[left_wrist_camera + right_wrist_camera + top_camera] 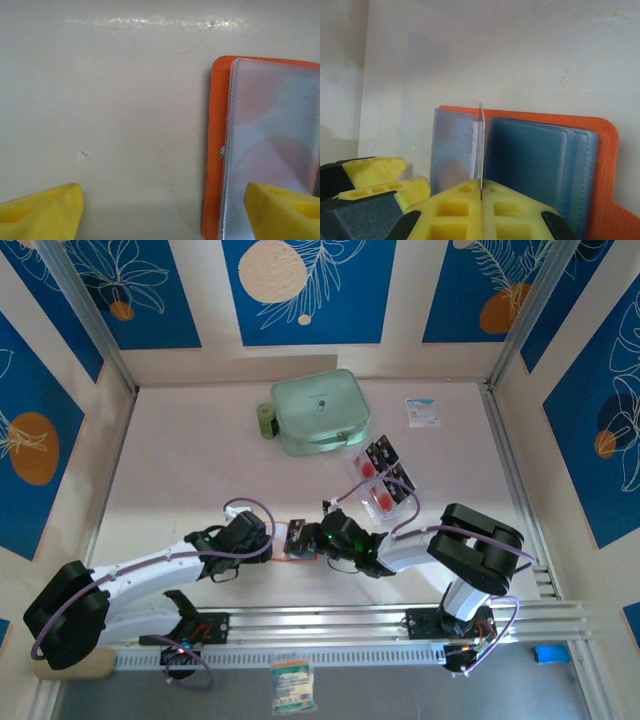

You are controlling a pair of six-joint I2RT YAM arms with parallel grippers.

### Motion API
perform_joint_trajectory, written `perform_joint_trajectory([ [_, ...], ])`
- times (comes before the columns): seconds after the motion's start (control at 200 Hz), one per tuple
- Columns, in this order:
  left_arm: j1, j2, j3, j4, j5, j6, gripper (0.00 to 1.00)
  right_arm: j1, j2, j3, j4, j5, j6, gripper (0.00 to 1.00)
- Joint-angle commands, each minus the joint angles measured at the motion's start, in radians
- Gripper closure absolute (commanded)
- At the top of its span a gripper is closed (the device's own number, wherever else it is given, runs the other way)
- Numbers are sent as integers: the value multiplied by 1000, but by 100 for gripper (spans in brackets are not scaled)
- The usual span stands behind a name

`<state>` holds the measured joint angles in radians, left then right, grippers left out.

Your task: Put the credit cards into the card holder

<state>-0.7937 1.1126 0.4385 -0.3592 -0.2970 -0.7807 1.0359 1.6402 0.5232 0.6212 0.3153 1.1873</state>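
Credit card (481, 140) upright over card holder (606, 150)
Right gripper (481, 192) pinches the card edge-on; left gripper (162, 197) fingers stand apart, holder at their 3 o'clock.

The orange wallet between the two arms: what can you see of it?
The wallet lies open and flat on the table. Its orange cover looks grainy, like leather or fabric, with rounded corners. Inside sit clear, greyish plastic sleeves, stacked on one side; one shows faint pinkish shapes through it. The shut right claw holds a thin card edge-on over the wallet's middle. One finger of the open left claw hangs over a sleeve; whether it touches is unclear.
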Motion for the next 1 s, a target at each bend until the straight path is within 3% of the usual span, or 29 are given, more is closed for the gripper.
perform_joint_trajectory([
  [0.0,8,-13,-13,-11,1,-15,16,12,19,-6,14,27,16,100],
  [0.565,9,-11,-1,-10,-1,-7,16,17,60,8,34,6,28,100],
  [0.995,23,111,72,-17,-28,25,16,16,75,8,47,-1,31,100],
])
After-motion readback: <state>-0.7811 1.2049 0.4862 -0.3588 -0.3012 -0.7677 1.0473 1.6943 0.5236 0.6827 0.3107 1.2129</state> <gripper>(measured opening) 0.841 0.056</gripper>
